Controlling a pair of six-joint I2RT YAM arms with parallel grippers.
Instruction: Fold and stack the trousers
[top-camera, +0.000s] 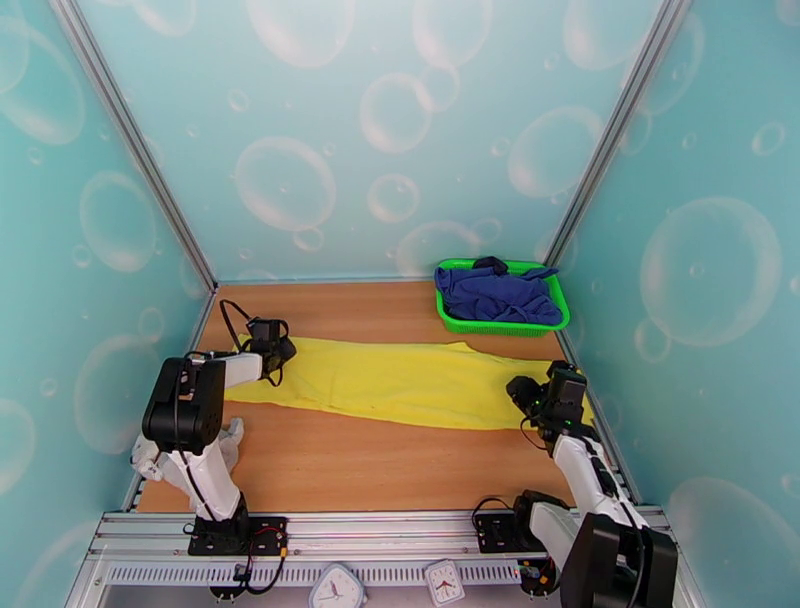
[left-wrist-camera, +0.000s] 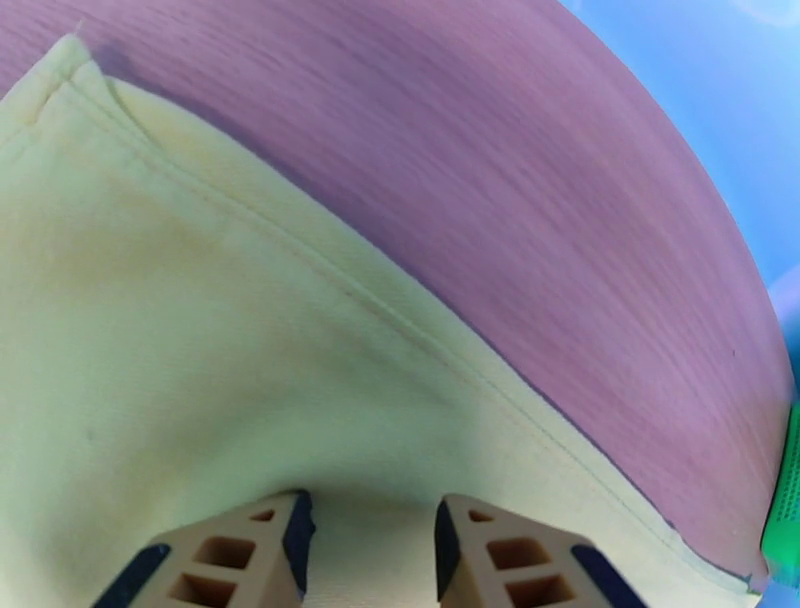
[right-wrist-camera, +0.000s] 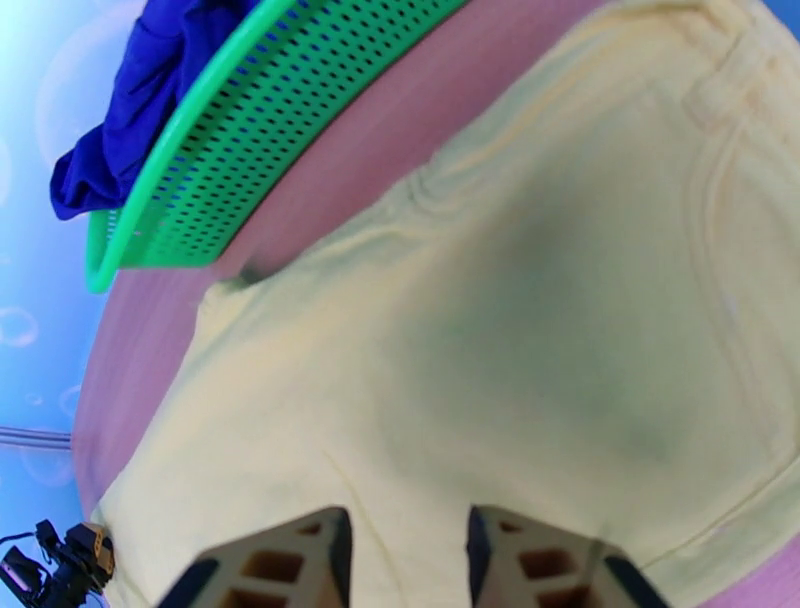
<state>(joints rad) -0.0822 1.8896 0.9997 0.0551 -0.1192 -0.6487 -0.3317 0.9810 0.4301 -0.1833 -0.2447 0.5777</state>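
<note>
Tabletop of light brown wood (top-camera: 380, 470) spans the lower middle of the overhead view, closed in by teal walls printed with bubbles. At its lower left a small crumpled grey-white cloth (top-camera: 232, 440) lies beside the left arm's base. Just above it, left of centre, the left gripper (top-camera: 272, 352) sits at the left end of the bright yellow, thin fabric trousers (top-camera: 400, 380). These lie flat in a long band across the middle of the table, from the left edge almost to the right wall. In the left wrist view the left gripper (left-wrist-camera: 375, 510) shows two tan fingers with dark pads at the bottom edge, a narrow gap apart. Plain yellow trousers (left-wrist-camera: 200, 350) lie under and between them, nothing clamped, and a stitched hem runs diagonally from upper left to lower right against bare wood. Right of centre in the overhead view, the right gripper (top-camera: 522, 390) is over the trousers' right end. In its wrist view the right gripper (right-wrist-camera: 405, 525) likewise has fingers slightly parted over the trousers (right-wrist-camera: 500, 330), gripping nothing, a soft shadow on the cloth ahead of them and a belt loop at upper right. At the far right corner stands a green perforated plastic basket (top-camera: 455, 320), just beyond the trousers, holding a rumpled dark blue garment (top-camera: 495, 293). The basket (right-wrist-camera: 270, 130) and garment (right-wrist-camera: 150, 90) sit upper left in the right wrist view.
</note>
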